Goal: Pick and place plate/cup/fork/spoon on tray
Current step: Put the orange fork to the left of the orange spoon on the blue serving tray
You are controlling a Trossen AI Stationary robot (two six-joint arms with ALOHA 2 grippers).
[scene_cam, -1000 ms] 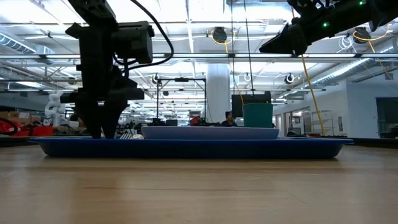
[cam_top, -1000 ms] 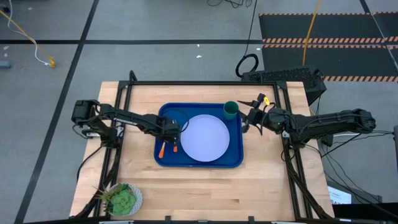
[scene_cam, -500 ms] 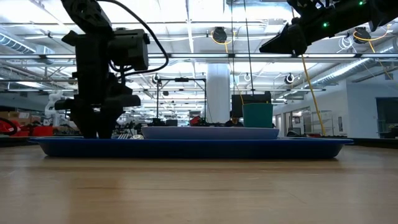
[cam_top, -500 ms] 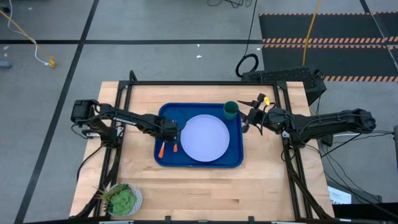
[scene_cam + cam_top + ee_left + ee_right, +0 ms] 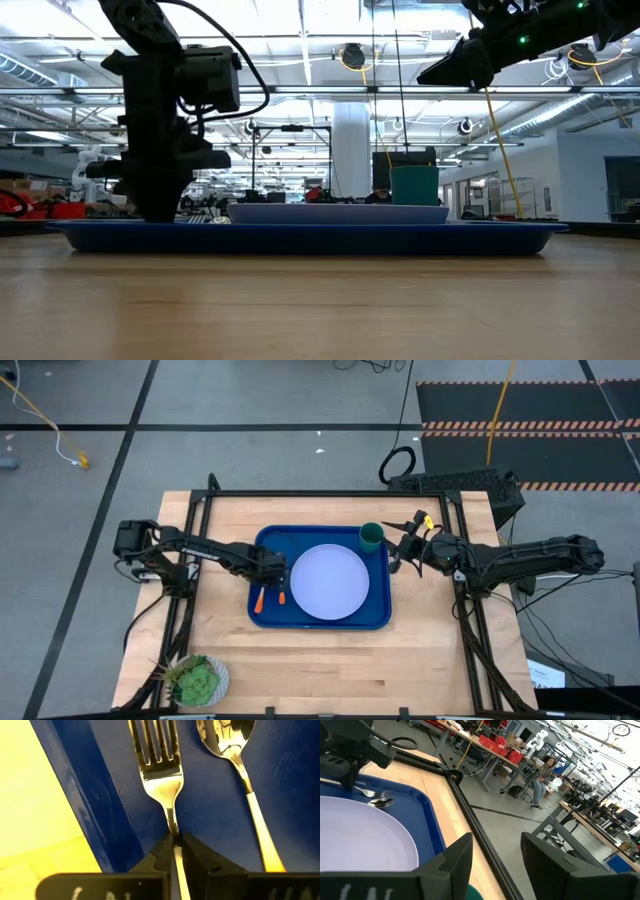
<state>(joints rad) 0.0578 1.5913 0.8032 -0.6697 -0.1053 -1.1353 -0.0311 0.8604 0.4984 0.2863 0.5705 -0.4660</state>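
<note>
The blue tray point(image 5: 378, 615) lies mid-table and holds the pale plate point(image 5: 328, 582), the green cup point(image 5: 371, 537) at its far right corner, and the fork point(image 5: 160, 767) and spoon point(image 5: 227, 742) side by side along its left side. Their orange handles point(image 5: 260, 601) point(image 5: 282, 598) point toward the near edge. My left gripper point(image 5: 279, 567) stands over the tray's left part, shut on the fork, fingers down at tray level point(image 5: 155, 212). My right gripper point(image 5: 397, 550) hangs open above the table just right of the cup, holding nothing. My left gripper pinches the fork's thin metal neck point(image 5: 172, 822), just behind the tines, between its two fingertips. The fingers come from above and lie across the fork. The fork lies flat on the tray floor beside the tray's left wall, tines away from the fingers.
A small white pot with a green plant point(image 5: 200, 680) stands at the table's near left corner. A black frame point(image 5: 330, 494) runs along the table's far and side edges. Bare wood lies left, right and in front of the tray. A seated person point(image 5: 540, 780) shows in the room beyond.
My left gripper has shifted slightly toward the table's left edge over the tray, and its fingers have shut, taking hold of the fork. The fork and spoon lie where they were.
</note>
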